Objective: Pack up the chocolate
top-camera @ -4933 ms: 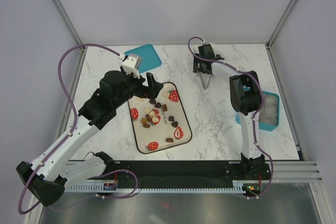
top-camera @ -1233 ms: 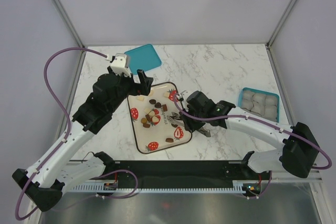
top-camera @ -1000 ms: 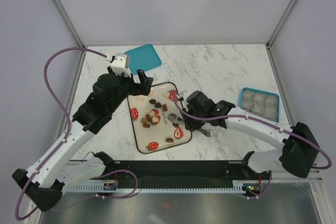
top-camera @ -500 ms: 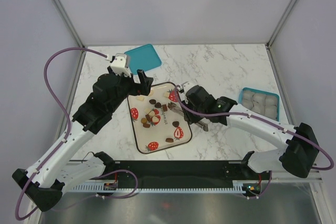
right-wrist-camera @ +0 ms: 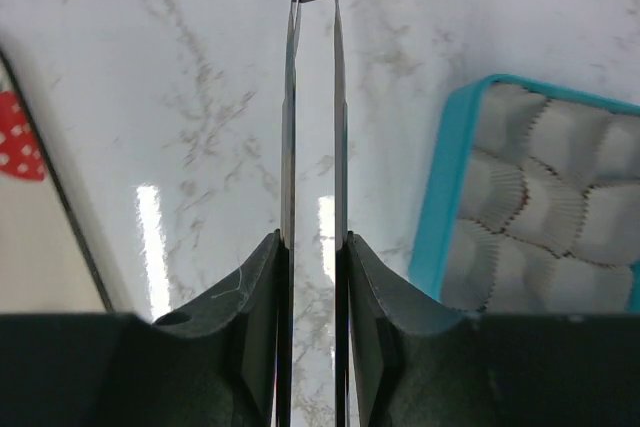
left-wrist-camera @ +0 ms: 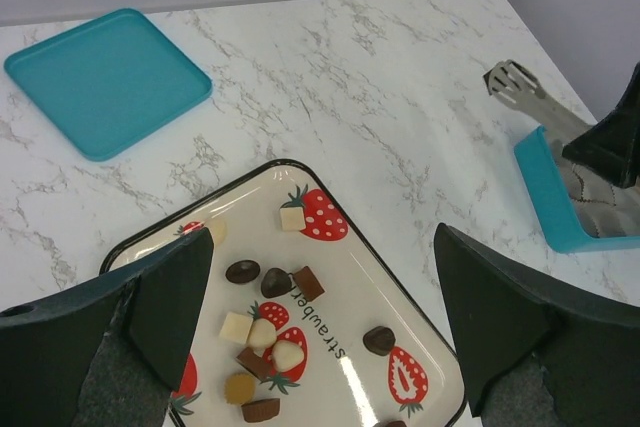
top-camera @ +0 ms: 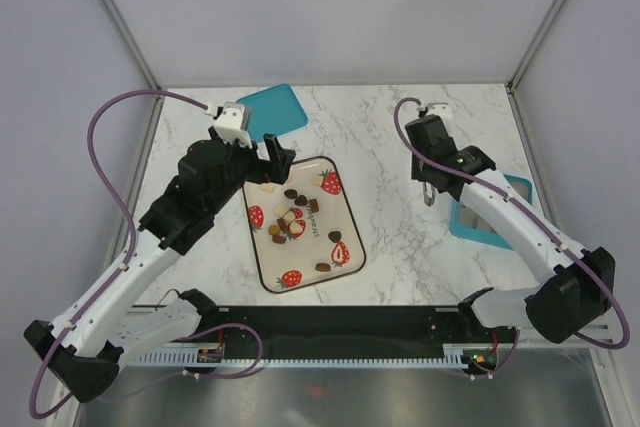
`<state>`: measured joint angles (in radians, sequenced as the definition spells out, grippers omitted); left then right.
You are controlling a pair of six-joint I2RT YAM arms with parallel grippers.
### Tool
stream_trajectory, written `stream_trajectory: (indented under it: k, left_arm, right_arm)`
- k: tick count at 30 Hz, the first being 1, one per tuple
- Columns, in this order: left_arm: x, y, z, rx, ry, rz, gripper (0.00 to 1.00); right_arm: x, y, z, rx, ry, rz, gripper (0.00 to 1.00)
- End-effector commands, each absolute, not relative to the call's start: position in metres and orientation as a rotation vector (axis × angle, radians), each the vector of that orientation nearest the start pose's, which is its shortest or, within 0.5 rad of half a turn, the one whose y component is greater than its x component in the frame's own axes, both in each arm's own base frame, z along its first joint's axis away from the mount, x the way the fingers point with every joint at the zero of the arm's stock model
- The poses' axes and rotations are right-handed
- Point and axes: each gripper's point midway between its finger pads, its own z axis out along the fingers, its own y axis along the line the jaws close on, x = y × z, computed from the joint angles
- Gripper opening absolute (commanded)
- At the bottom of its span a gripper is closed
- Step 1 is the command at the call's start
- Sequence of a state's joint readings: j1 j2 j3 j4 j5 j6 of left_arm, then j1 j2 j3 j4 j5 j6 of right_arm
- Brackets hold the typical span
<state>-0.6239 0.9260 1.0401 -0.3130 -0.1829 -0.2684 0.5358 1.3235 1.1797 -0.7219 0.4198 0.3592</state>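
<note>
Steel tongs (left-wrist-camera: 535,99) in right jaws; bite-sized chocolate (left-wrist-camera: 243,271) on glossy tray (left-wrist-camera: 350,257)

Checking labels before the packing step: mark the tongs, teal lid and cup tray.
tongs (left-wrist-camera: 530,97), left wrist view, metal shaft just behind the tip
teal lid (left-wrist-camera: 105,82), left wrist view, middle of its flat top
cup tray (right-wrist-camera: 452,177), right wrist view, its teal left wall

text: "strawberry" | on: plate (left-wrist-camera: 345,272) | orientation: upside down in left wrist view
</note>
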Motion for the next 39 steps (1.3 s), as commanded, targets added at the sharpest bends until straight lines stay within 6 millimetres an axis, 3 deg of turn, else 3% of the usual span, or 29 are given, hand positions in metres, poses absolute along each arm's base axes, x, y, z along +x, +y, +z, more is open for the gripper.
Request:
stream_trajectory:
  k: [1,2,3,6,13,19,39]
  left_arm:
    - [0.282,-0.184,0.324,0.209,1.784,-0.506,1.00]
    - [0.282,-0.186,0.324,0.212,1.783,-0.516,1.00]
    - [0.280,-0.188,0.323,0.215,1.788,-0.533,1.00]
    - [0.278,-0.194,0.321,0.227,1.798,-0.569,1.00]
    - [0.279,-0.197,0.318,0.233,1.812,-0.578,1.00]
    - [0.282,-0.202,0.310,0.237,1.838,-0.581,1.00]
    - [0.284,-0.201,0.305,0.236,1.850,-0.567,1.00]
  right_arm:
    - [0.325,0.073,0.211,0.199,2.262,-0.276,0.31]
    - [0.326,0.066,0.208,0.225,2.269,-0.310,0.31]
    - [0.326,0.038,0.208,0.323,2.251,-0.427,0.31]
    - [0.318,0.007,0.201,0.449,2.245,-0.561,0.29]
    - [0.294,-0.047,0.175,0.610,2.253,-0.781,0.29]
    - [0.281,-0.061,0.167,0.653,2.254,-0.783,0.29]
    - [0.262,-0.074,0.136,0.668,2.330,-0.794,0.31]
